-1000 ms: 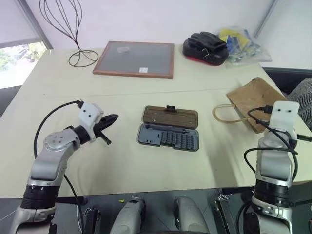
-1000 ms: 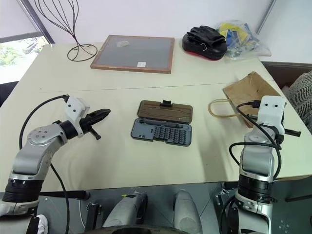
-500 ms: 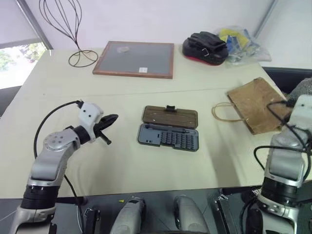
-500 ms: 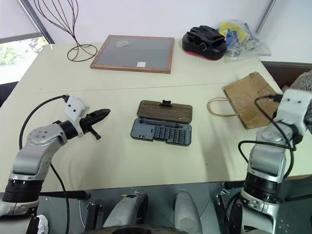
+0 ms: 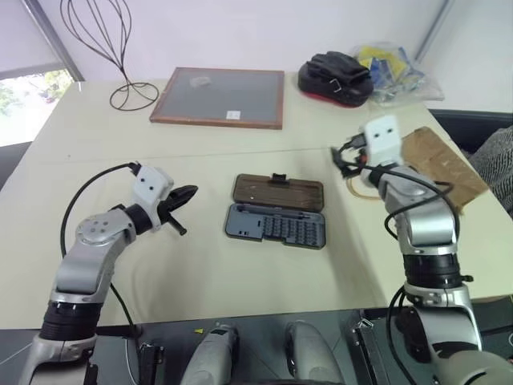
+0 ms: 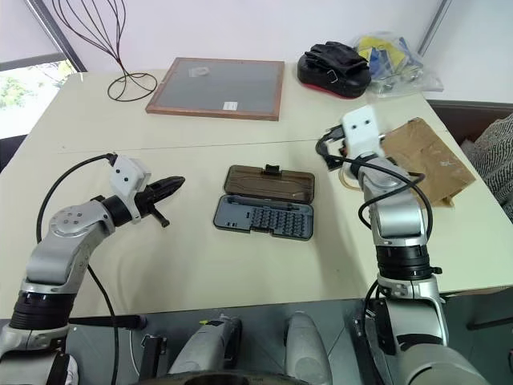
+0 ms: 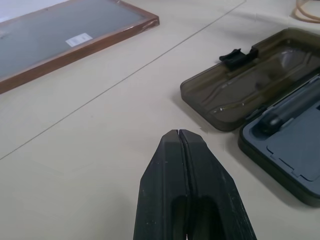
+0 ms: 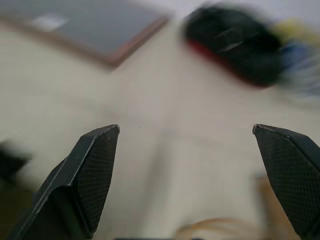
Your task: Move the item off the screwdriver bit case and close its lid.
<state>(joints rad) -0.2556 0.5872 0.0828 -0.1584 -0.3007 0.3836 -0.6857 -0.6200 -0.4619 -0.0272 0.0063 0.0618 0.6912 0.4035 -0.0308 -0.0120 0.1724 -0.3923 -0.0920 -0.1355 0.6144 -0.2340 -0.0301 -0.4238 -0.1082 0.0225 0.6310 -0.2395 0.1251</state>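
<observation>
Grey tray of the screwdriver bit case (image 5: pixel 276 227) sits mid-worktop (image 5: pixel 200 273), open, between both sets of jaws; smoky-brown lid (image 5: pixel 278 191) folded flat on its far side, black clasp (image 5: pixel 280 177) at the far edge. Unchanged from a second ago. Left gripper (image 5: pixel 186 194) jaws pressed together, empty, pointing at the case from its left, well apart, same spot as before. Right gripper (image 8: pixel 187 172) jaws spread wide, nothing between them; a second ago that arm was low at the near right edge, now it's swung inward, up beside the case's far right corner. Brown paper bag (image 5: pixel 439 164) lies off the case, just right of the right arm, twine handle (image 5: pixel 358 189) partly under it. Beyond: wood-framed board (image 5: pixel 219 97), wire stand (image 5: pixel 104 40), black-and-red pouch (image 5: pixel 337 78), plastic bag (image 5: pixel 394 70).
</observation>
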